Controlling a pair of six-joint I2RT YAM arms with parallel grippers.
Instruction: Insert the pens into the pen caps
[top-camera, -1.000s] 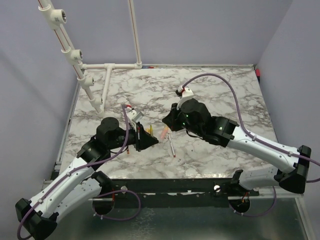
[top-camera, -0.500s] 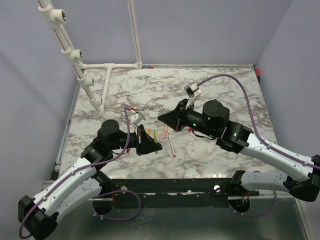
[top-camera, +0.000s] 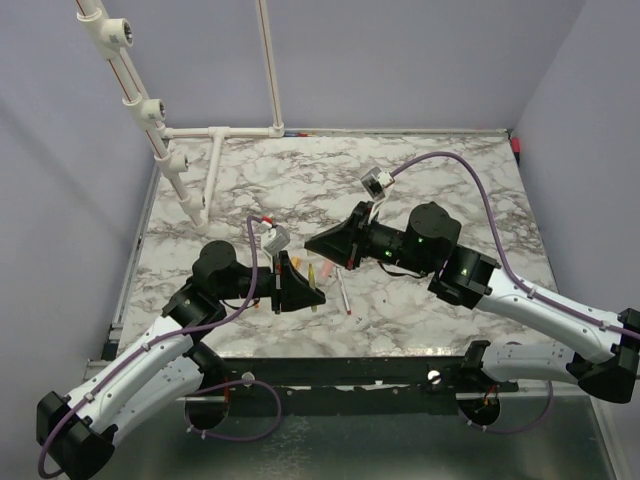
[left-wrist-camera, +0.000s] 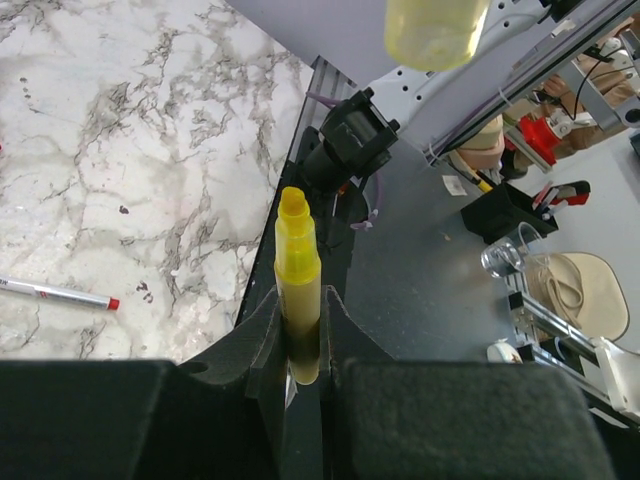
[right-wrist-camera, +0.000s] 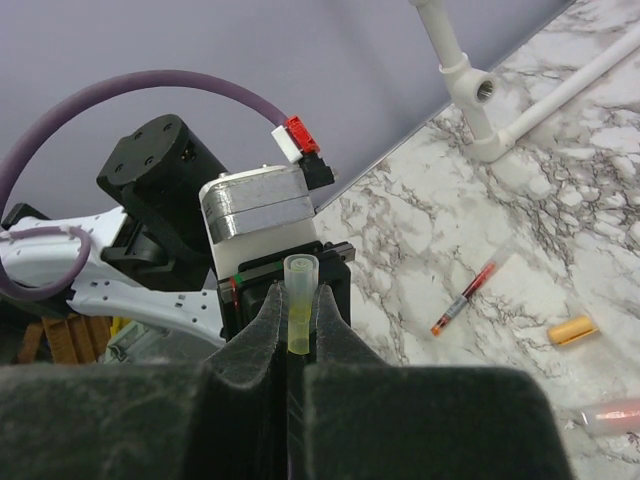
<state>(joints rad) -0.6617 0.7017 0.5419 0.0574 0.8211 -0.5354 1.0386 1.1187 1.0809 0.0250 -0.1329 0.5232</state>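
My left gripper (left-wrist-camera: 298, 305) is shut on a yellow pen (left-wrist-camera: 297, 265) that sticks out beyond the fingers, bare tip outward. My right gripper (right-wrist-camera: 298, 290) is shut on a clear yellow pen cap (right-wrist-camera: 299, 300), open end out. The cap also shows blurred at the top of the left wrist view (left-wrist-camera: 435, 30), apart from the pen tip. In the top view the left gripper (top-camera: 318, 297) and the right gripper (top-camera: 310, 243) meet over mid-table, the right one higher. A grey pen (top-camera: 342, 292) with a red tip lies on the marble.
A salmon-pink cap (top-camera: 327, 270) lies near the grey pen. The right wrist view shows a red-and-clear pen (right-wrist-camera: 472, 293), an orange cap (right-wrist-camera: 572, 330) and a pink pen (right-wrist-camera: 612, 415) on the table. A white pipe frame (top-camera: 215, 135) stands back left. The table's front edge (left-wrist-camera: 262, 270) is close.
The right gripper has risen further above the table with the cap and turned to point left at the left gripper. The left gripper has shifted slightly right and nearer.
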